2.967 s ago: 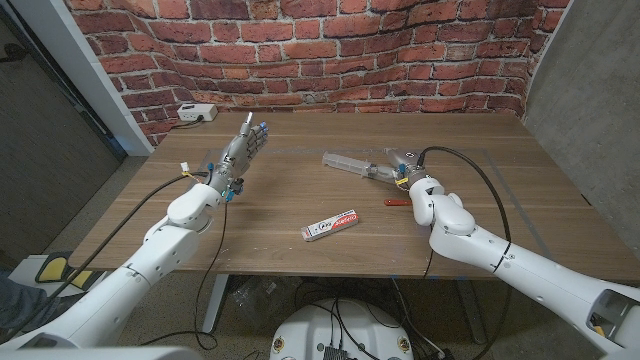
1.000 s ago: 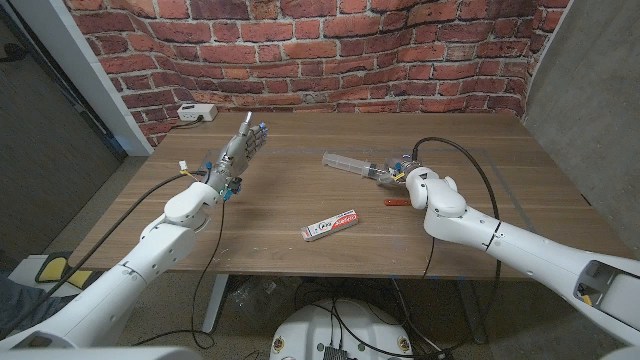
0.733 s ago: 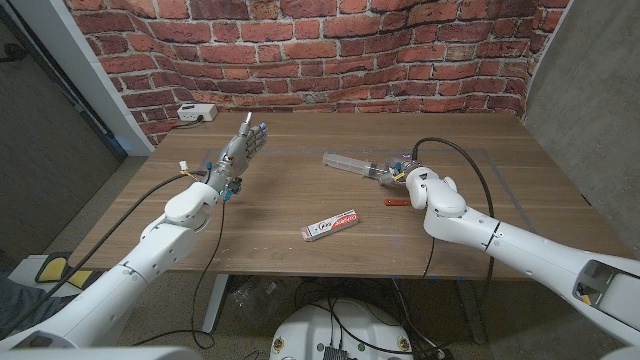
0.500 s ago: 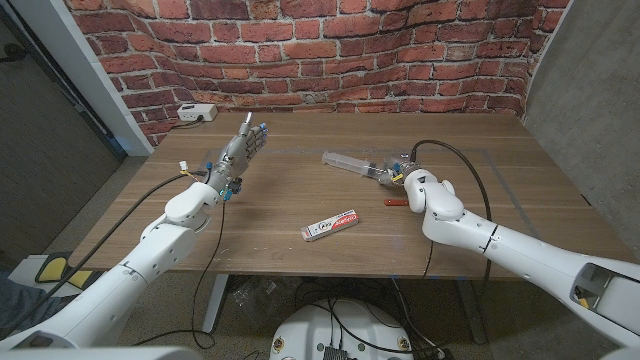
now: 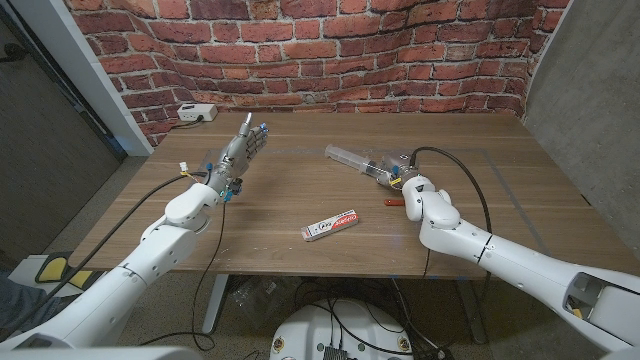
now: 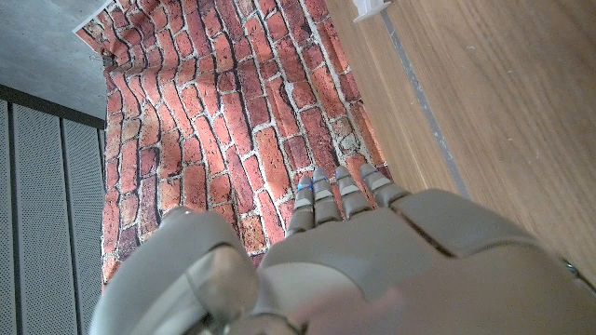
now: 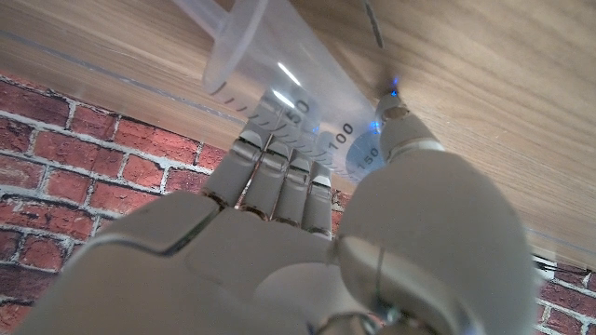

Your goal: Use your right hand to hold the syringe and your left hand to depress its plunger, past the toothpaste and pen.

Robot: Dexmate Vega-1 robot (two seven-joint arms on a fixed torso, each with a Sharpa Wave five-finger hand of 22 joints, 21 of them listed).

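Observation:
The clear syringe [image 5: 352, 158] is in the grip of my right hand [image 5: 403, 178] at the table's right middle, its barrel pointing left and away from the hand. In the right wrist view, fingers [image 7: 279, 172] and thumb close around the marked barrel [image 7: 265, 79]. The white and red toothpaste tube [image 5: 330, 226] lies near the front edge, left of that hand. A bit of the red pen [image 5: 385, 201] shows beside my right wrist. My left hand [image 5: 243, 146] is raised at the table's left with nothing in it, fingers [image 6: 337, 194] straight.
A white power box [image 5: 197, 113] sits at the back left corner by the brick wall, also seen in the left wrist view as a white box [image 6: 370, 8]. A black cable [image 5: 470, 175] loops over the table behind my right arm.
My right hand has closed on the syringe and shifted it a little; the barrel's far end now sits slightly farther back and right. The right arm moved down. My left hand stayed still.

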